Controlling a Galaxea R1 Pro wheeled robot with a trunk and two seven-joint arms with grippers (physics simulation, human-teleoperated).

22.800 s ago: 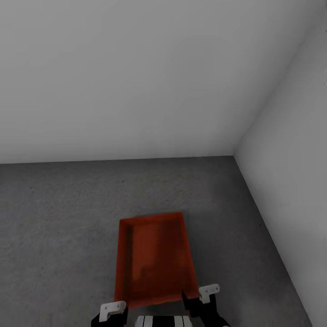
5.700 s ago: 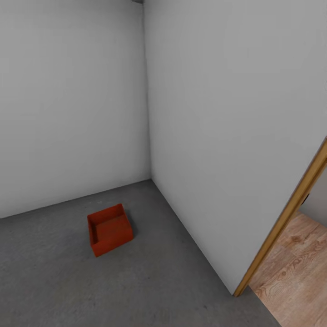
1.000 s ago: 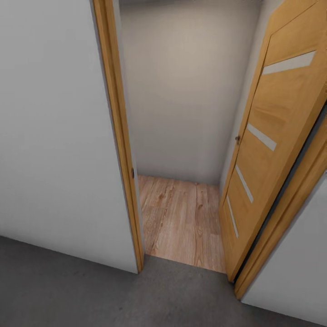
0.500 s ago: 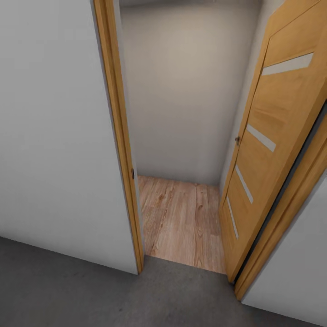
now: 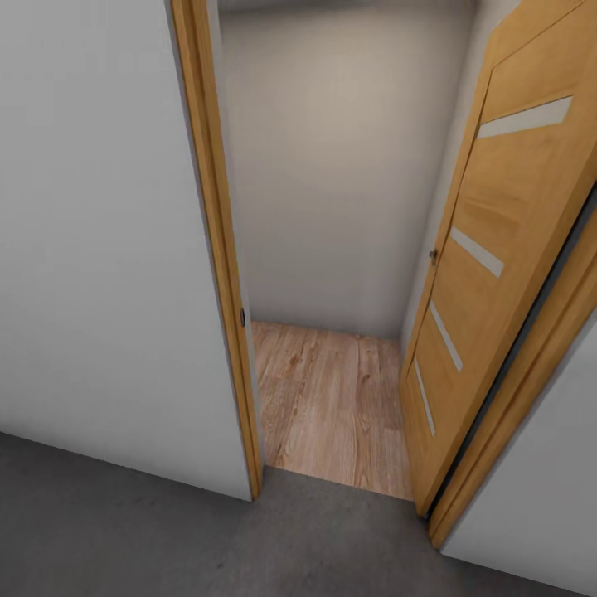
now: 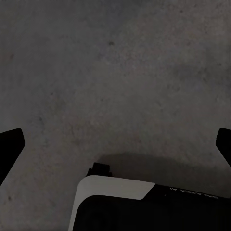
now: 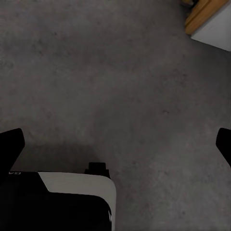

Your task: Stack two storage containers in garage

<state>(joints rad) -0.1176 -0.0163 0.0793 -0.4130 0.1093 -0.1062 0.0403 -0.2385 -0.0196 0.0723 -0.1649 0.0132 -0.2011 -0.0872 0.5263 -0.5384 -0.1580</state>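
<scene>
Grey rough concrete floor point(image 5: 124, 531) runs under me and across the whole near edge of my head view, ending at a straight threshold where light wood plank flooring point(image 5: 332, 406) begins. Pale grey garage wall point(image 5: 91, 249) closes off my left side up to the tall wooden door frame post point(image 5: 215, 249); another slab of pale wall point(image 5: 539, 497) cuts in at lower right. Between them stands the doorway, with the orange-brown wooden door with pale inset strips point(image 5: 497, 249) swung open against the right-hand side, its small dark knob point(image 5: 433, 254) at the leading edge. The passable gap lies between the left post and that door edge. Beyond it the plank floor reaches only a short way to a plain beige back wall point(image 5: 340, 166).

Neither orange-red storage container appears anywhere before me.

My left gripper point(image 6: 115, 144) hangs over bare concrete, its two dark fingertips point(image 6: 9, 147) far apart at opposite edges of the wrist view, spread wide and carrying nothing. My right gripper point(image 7: 115, 144) is likewise splayed wide and unloaded above the concrete, with a corner of wooden frame point(image 7: 204, 13) and pale wall beyond it.
</scene>
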